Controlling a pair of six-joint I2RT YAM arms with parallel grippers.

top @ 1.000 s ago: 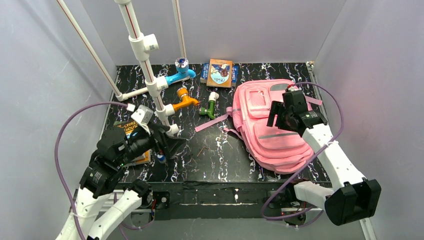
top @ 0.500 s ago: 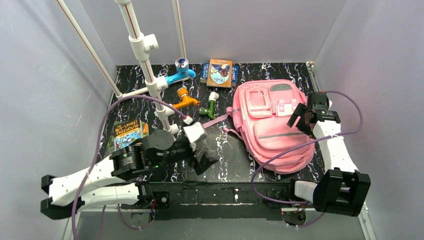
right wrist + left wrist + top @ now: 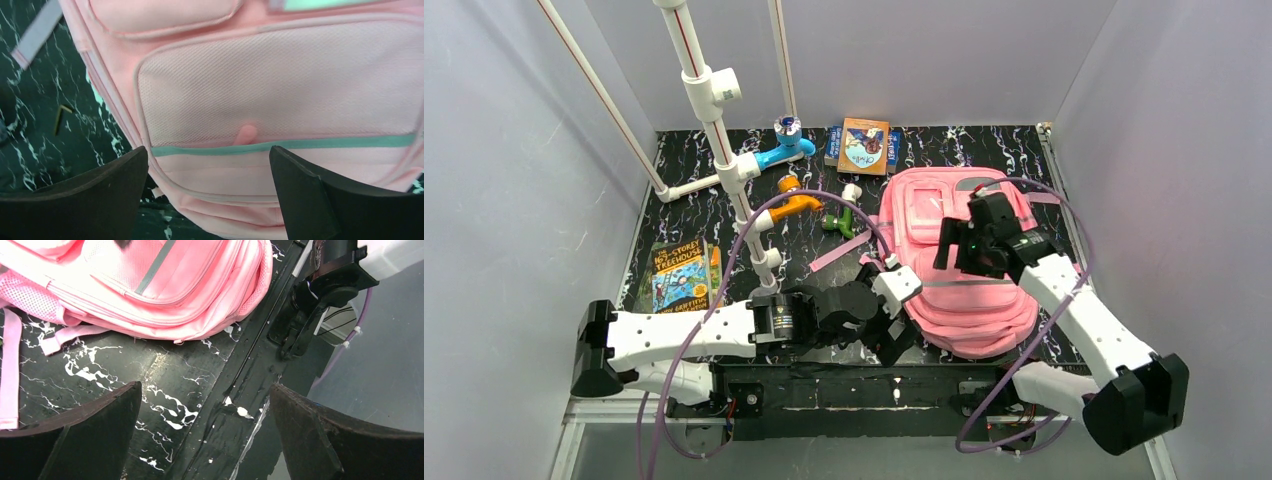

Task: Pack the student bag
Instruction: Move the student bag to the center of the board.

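The student bag (image 3: 969, 305) is a large pink backpack lying flat on the right half of the black marbled table (image 3: 824, 290). My right gripper (image 3: 952, 245) hovers open over the bag's middle; in the right wrist view the mesh pocket and teal trim of the bag (image 3: 275, 90) fill the space above my open right gripper (image 3: 210, 192). My left gripper (image 3: 894, 338) is open beside the bag's near-left corner. In the left wrist view the bag (image 3: 150, 285) lies beyond my open left gripper (image 3: 205, 432), which has only table beneath it.
A white pipe frame (image 3: 724, 130) stands at the left, with blue (image 3: 779, 152), orange (image 3: 794, 200) and green (image 3: 844, 215) toy taps near it. Books (image 3: 864, 145) lie at the back, another book (image 3: 674, 275) at the left. A pink strap (image 3: 844, 245) trails left.
My left arm swung from the left book across the near edge to the bag's near-left corner. My right gripper went out to the bag's right side, then came back over its middle.
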